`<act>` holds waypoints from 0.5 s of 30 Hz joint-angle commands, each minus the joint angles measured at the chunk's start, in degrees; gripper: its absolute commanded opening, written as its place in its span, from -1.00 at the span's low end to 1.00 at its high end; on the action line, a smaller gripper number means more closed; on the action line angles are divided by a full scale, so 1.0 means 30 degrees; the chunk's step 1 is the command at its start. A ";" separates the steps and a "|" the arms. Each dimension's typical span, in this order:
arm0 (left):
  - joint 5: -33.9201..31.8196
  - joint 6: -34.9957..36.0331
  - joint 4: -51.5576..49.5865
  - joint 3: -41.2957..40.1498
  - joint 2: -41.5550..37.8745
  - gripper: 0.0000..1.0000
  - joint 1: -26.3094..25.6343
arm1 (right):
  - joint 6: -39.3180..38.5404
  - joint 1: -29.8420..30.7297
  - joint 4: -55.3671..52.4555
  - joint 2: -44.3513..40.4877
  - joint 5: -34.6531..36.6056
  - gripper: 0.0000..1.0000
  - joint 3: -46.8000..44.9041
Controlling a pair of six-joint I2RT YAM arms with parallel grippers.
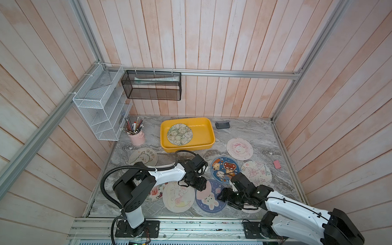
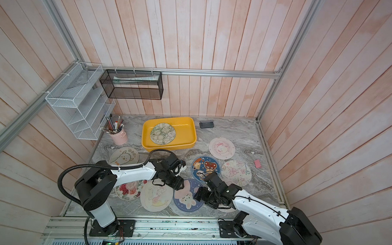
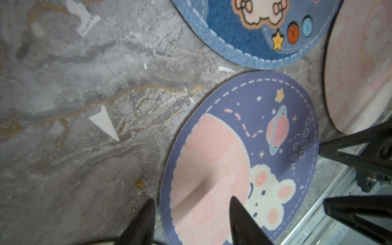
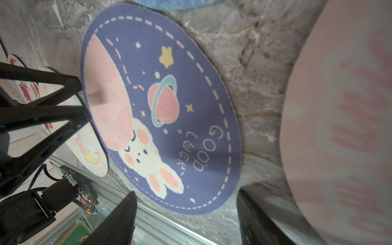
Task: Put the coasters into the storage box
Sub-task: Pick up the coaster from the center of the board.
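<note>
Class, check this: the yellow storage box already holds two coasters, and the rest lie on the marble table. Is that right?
No. The yellow storage box holds only one, the green floral coaster, as both top views show. The rest do lie on the marble table.

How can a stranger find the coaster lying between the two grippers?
From the yellow storage box at the back of the table, come toward the front edge. A round purple coaster lies there; only it shows a white rabbit, a ringed planet and the word GOOD.
</note>
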 commanded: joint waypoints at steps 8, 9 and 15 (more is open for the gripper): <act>0.0534 0.0008 -0.0530 -0.0164 0.0553 0.06 -0.0197 | 0.0335 0.0252 -0.0507 0.1092 0.1423 0.28 -0.0417; 0.0617 -0.0008 -0.0487 -0.0173 0.0553 0.06 -0.0191 | 0.0335 0.0244 -0.0447 0.1115 0.1454 0.26 -0.0410; 0.0839 -0.0088 -0.0338 -0.0254 0.0553 0.02 -0.0221 | 0.0363 0.0252 -0.0185 0.1361 0.1452 0.14 -0.0448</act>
